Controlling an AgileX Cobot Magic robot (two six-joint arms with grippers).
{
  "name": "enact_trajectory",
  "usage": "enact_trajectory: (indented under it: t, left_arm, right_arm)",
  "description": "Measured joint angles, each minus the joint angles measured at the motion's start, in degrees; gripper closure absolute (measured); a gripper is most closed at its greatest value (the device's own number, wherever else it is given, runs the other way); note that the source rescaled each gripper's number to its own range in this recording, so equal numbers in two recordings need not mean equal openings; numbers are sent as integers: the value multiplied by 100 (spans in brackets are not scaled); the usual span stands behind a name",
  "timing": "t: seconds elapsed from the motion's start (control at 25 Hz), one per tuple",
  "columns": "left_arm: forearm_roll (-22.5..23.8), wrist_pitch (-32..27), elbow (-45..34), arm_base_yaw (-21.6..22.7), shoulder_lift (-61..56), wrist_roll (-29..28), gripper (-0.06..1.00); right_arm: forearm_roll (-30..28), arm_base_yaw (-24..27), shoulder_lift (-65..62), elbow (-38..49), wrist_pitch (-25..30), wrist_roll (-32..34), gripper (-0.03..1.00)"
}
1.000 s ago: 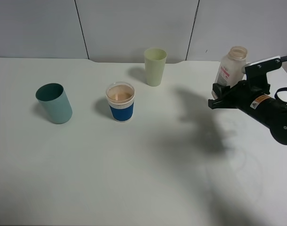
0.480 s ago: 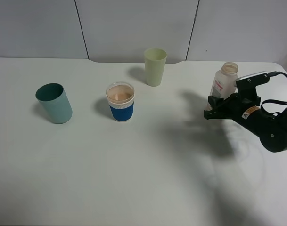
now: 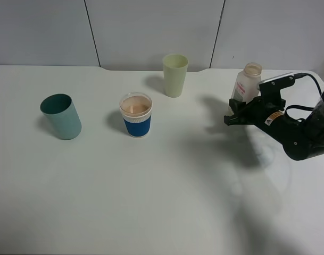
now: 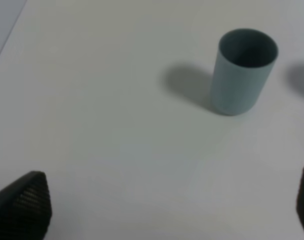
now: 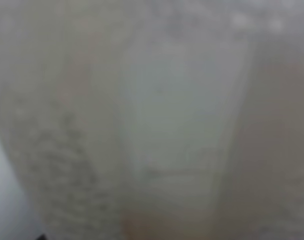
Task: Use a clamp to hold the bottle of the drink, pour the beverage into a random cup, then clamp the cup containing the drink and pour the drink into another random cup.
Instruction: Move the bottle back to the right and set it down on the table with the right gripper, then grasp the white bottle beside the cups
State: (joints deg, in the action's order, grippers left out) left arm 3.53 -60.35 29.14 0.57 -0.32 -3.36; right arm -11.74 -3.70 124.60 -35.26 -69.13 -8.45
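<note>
Tan drink (image 3: 135, 106) already sits in the blue-banded cup (image 3: 136, 125) — right gripper (image 3: 236, 116) clamped on the bottle (image 3: 248, 82), upright at the far right of the table (image 3: 151, 202); next, I judge: let go, grip that cup, pour into the green tumbler (image 3: 175, 75)

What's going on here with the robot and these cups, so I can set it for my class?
The right gripper is shut on the bottle, holding it upright at the right side of the table. The blue-banded cup already holds the tan drink. The green tumbler stands behind it. The teal cup looks empty. The left gripper is open, holding nothing.
</note>
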Motion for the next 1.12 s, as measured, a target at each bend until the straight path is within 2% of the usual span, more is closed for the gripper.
enact_trajectory:
  t: [0.8,0.84,1.0,1.04,1.08,1.12]
  left_arm:
    - [6,0,0,0,0,0,-6]
    - [6,0,0,0,0,0,-6]
    - [6,0,0,0,0,0,-6]
    - [6,0,0,0,0,0,-6]
    - [1,0,0,0,0,0,-6]
    - [1,0,0,0,0,0,-6]
  right_arm:
    - [-23,-6,300,-242,-127,0,95]
    - [-23,-6,300,-242,-127,0,90]
    - [-18,-25,343,-242,-105,12,58]
    - [-18,-25,343,-242,-105,12,58]
    - [-18,-53,349,-242,-93,49,47]
    - [-18,-72,349,-242,-86,68,43]
